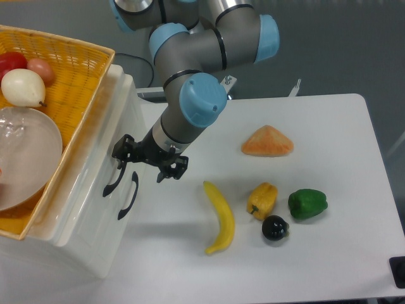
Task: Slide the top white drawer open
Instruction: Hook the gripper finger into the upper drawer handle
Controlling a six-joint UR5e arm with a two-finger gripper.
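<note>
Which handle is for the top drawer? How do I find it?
Look at the white drawer unit on the left, under the yellow wicker basket. Two dark curved handles sit side by side on its front. The top white drawer's handle is the one nearer the basket, right by the black end effector; the other handle is nearer the banana.

closed glossy top white drawer (95, 161), dark curved handle, beneath basket
</note>
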